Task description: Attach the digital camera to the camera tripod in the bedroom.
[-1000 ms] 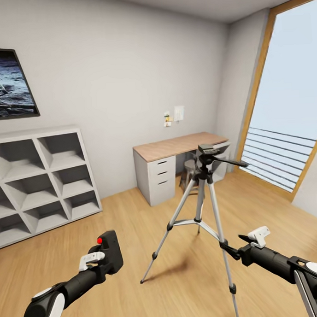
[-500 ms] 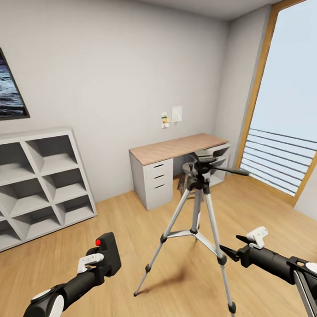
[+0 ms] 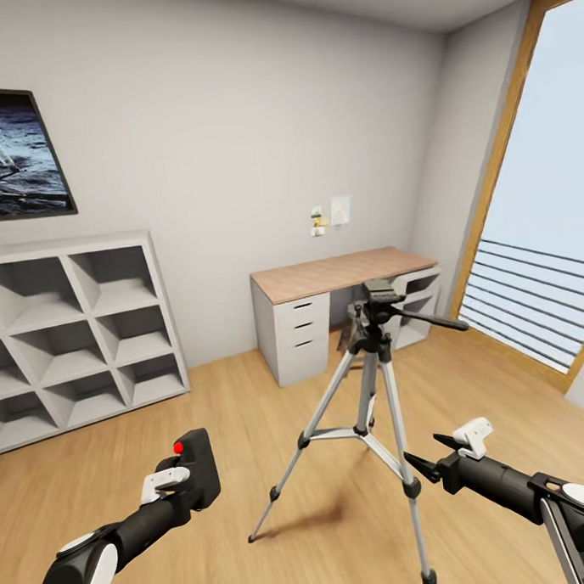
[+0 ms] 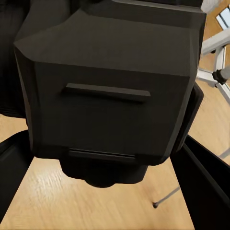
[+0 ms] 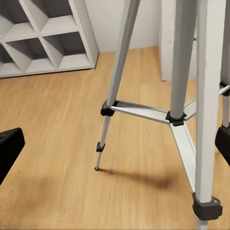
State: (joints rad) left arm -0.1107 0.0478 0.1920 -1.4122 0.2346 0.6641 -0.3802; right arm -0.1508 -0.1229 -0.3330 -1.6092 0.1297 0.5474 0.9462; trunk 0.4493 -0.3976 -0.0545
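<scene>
The bedroom contains white cube shelves [image 3: 77,331] along the back wall, under a framed astronaut picture [image 3: 18,155] mounted on that wall. A wood-topped desk [image 3: 342,273] with white drawers stands in the far corner beside a tall window with a wooden frame [image 3: 499,172]. A stool shows partly behind the tripod head, at the desk's front edge.

The camera tripod [image 3: 369,407] stands upright on the plank floor [image 3: 222,431] in front of the desk, legs spread, with its pan handle pointing toward the window.

The left gripper [image 3: 177,484] is clamped on the digital camera [image 3: 196,468] — red button up — low and to the left of the tripod, well apart from its head. In the left wrist view the camera body [image 4: 112,81] sits between the fingers.

The right gripper [image 3: 431,457] hangs with fingers parted just beside the nearest tripod leg [image 5: 208,110], not touching it.
</scene>
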